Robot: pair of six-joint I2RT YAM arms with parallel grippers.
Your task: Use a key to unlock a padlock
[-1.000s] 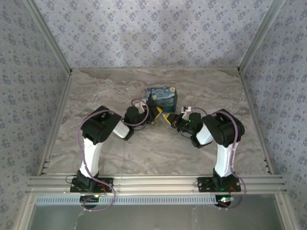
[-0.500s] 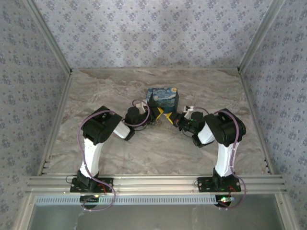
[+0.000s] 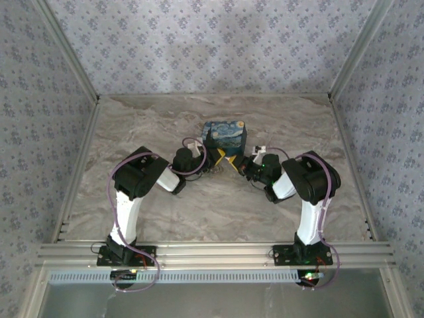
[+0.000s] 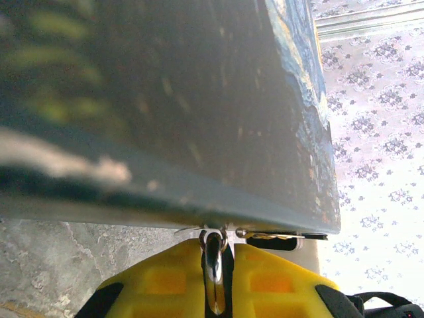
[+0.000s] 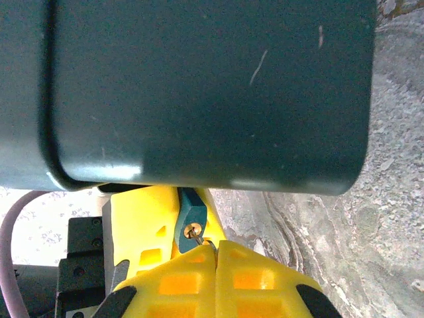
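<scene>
The padlock (image 5: 191,215) is a small teal block with a brass keyhole, sitting just under the blue starry-print box (image 3: 224,134). My left gripper (image 3: 215,158) is shut on it; in the left wrist view its silver shackle (image 4: 213,262) stands between the yellow fingers (image 4: 159,281). My right gripper (image 5: 216,255) is shut on a thin metal key (image 5: 204,242), whose tip sits in the keyhole. In the top view the right gripper (image 3: 233,163) meets the left one at the box's front edge. The box's dark side (image 5: 199,86) looms close above both grippers.
The box stands mid-table on the marble-patterned top (image 3: 218,205). Patterned walls with metal frame rails (image 3: 344,73) close in the table on three sides. Purple cables (image 3: 192,142) loop by the left wrist.
The right gripper has barely moved, still close to the left gripper. The left arm and box have barely moved.
</scene>
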